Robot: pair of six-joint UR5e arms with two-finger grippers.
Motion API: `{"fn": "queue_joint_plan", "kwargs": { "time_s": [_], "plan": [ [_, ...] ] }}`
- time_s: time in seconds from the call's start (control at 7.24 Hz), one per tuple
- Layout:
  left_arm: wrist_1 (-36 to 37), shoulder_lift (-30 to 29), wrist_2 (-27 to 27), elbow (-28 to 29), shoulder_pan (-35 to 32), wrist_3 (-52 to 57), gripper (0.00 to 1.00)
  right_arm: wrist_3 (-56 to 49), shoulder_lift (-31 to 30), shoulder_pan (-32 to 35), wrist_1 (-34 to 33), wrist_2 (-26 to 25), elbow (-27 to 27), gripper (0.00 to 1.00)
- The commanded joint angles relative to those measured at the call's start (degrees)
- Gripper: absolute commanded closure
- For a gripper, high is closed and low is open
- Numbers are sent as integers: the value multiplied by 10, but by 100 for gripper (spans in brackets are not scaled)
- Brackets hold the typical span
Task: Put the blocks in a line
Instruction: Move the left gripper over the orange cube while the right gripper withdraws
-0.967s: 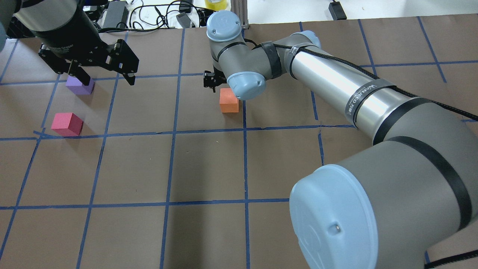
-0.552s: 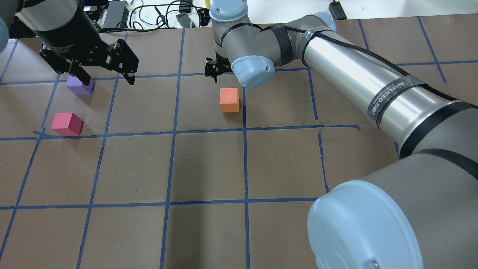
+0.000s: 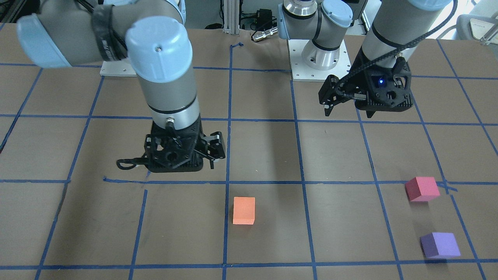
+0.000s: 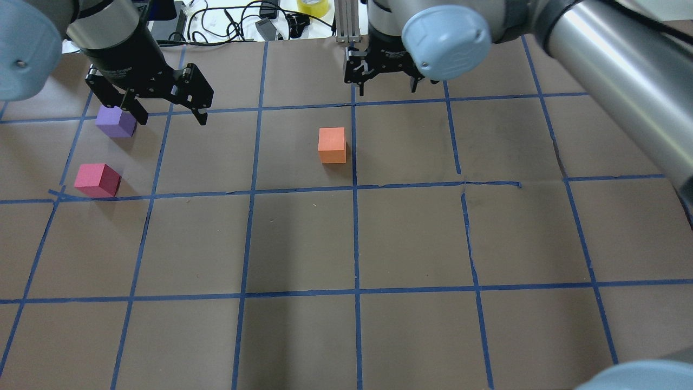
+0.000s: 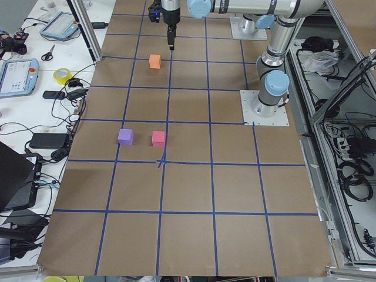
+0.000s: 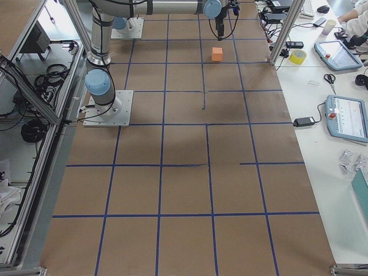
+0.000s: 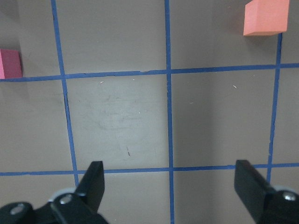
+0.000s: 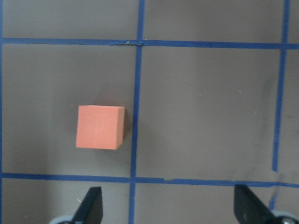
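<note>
The orange block (image 4: 332, 144) sits alone on the brown mat next to a blue tape line; it also shows in the front view (image 3: 244, 210) and the right wrist view (image 8: 99, 127). The pinkish-red block (image 4: 97, 180) and the purple block (image 4: 115, 121) sit close together at the left. My left gripper (image 4: 172, 119) is open and empty, raised just right of the purple block. My right gripper (image 4: 387, 86) is open and empty, raised beyond and to the right of the orange block. The left wrist view shows the orange block (image 7: 265, 17) and the pinkish-red block's edge (image 7: 9, 64).
Blue tape lines divide the mat into a grid (image 4: 354, 189). Cables, power bricks and a yellow tape roll (image 4: 313, 6) lie past the table's far edge. Tablets and tools lie on a side table (image 5: 23, 70).
My right arm has pulled up and away to the right of the orange block, which stays put. My left gripper has shifted slightly to the right. All blocks are unmoved.
</note>
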Motion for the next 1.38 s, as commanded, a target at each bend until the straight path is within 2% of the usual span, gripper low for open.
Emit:
{"fn": "queue_joint_plan", "kwargs": {
  "time_s": [0.0,0.14,0.41,0.69,0.83,1.1,1.24],
  "plan": [
    [96,-57,5,-25,0,9,0,-48,-74,-40,36,-4,43,0],
    [180,-78,5,-60,1,14,0,-53,-103,-42,53,-6,74,0],
    [291,-118,3,-100,1,11,0,-84,-117,-56,16,-8,140,0],
    [319,-160,4,-98,1,11,0,-145,-131,-98,25,-7,143,0],
    [320,-178,4,-93,1,9,0,-142,-146,-104,35,-7,147,0],
    [322,-194,-3,-56,-9,-14,0,-141,-176,-105,31,-7,173,0],
    [319,-202,4,-28,-35,-26,0,-140,-182,-104,29,-8,173,0]
  ]
}}
